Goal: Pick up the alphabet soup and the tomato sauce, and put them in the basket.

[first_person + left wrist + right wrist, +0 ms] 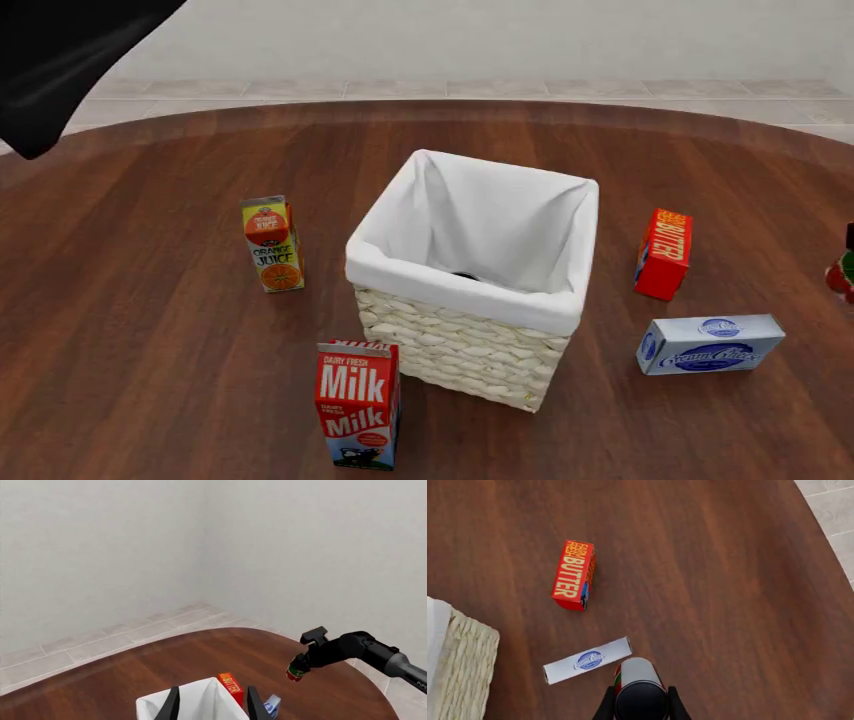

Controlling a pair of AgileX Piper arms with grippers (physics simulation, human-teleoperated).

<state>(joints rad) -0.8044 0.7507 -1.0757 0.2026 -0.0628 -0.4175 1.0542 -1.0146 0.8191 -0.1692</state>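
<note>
The tomato sauce, a red-labelled can with green marks, is held off the table with my right gripper shut on it. In the left wrist view the same can hangs from the right gripper, to the right of the basket. At the front view's right edge only a sliver of the can shows. The basket, pale wicker with a white liner, stands mid-table. My left gripper is open and clear of the basket, holding nothing. I cannot make out the alphabet soup; only a small dark spot shows deep in the basket.
A red butter box and a cream cheese box lie right of the basket, below the held can. An orange juice carton stands to its left and a milk carton in front. The left arm fills the upper left corner.
</note>
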